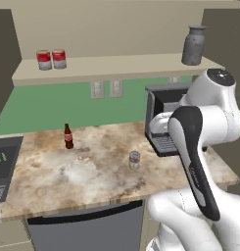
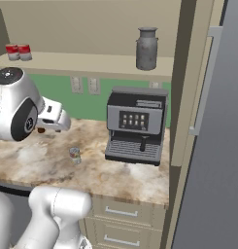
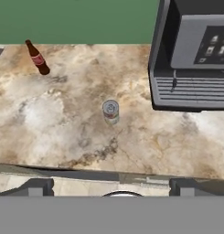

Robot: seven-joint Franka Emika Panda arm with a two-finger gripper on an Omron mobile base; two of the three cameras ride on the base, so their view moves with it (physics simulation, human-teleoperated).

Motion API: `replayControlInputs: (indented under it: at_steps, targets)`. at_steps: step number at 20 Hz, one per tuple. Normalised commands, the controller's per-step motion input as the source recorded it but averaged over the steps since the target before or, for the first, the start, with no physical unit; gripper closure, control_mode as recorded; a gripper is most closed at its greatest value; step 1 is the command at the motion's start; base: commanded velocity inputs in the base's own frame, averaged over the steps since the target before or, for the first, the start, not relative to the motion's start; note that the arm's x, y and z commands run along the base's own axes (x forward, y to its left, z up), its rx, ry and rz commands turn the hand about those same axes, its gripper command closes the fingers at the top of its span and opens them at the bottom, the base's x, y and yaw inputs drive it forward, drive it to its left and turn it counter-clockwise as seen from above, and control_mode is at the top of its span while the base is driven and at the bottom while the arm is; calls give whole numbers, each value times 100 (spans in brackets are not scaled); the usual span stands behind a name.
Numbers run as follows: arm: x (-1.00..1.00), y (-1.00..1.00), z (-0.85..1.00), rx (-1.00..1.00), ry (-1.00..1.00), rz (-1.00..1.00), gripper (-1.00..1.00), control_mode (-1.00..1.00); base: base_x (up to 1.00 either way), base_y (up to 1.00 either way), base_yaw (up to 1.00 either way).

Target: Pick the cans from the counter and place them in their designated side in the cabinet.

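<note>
Your fingers (image 3: 111, 187) are standing spread as wide as they go and gripping nothing; in the hand view the two dark tips are rising at the bottom corners, well apart from each other, over the near edge of the worktop (image 3: 63, 132).

You are looking down on a small cylindrical tin with a silver rim and a greyish label with a red patch (image 3: 110, 111), which is standing upright on the beige-brown marbled stone worktop, clear of the fingers and with bare stone all round it. Take that tin as your landmark. To its right in the hand view, a boxy dark grey coffee machine with a ribbed drip tray (image 3: 191, 59) is sitting near it but not touching. Beyond the tin and off to the left, well apart from it, a slim brown bottle with a red label (image 3: 38, 58) is standing near the green wall.

In the left base view the same tin (image 1: 134, 160) is standing below a doorless wall cabinet with a plain beige shelf board (image 1: 121, 66). Two more small tins with red-and-white labels (image 1: 51, 59) are sitting side by side, just touching, at the left end of that board, far above and left of the landmark tin. A large grey metal jug (image 1: 194, 45) is standing at the board's right end, above the coffee machine.
</note>
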Motion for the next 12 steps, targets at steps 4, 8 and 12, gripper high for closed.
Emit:
replayControlInputs:
  at_steps: [4, 8, 12]
  targets:
    - [18, 0, -17, -1, -7, 0, -100, -100, 0, 0, 0]
    - [17, 0, -20, -3, -10, 0, -100, -100, 0, 0, 0]
    - [16, 0, -16, -6, -13, 0, -100, -100, 0, 0, 0]
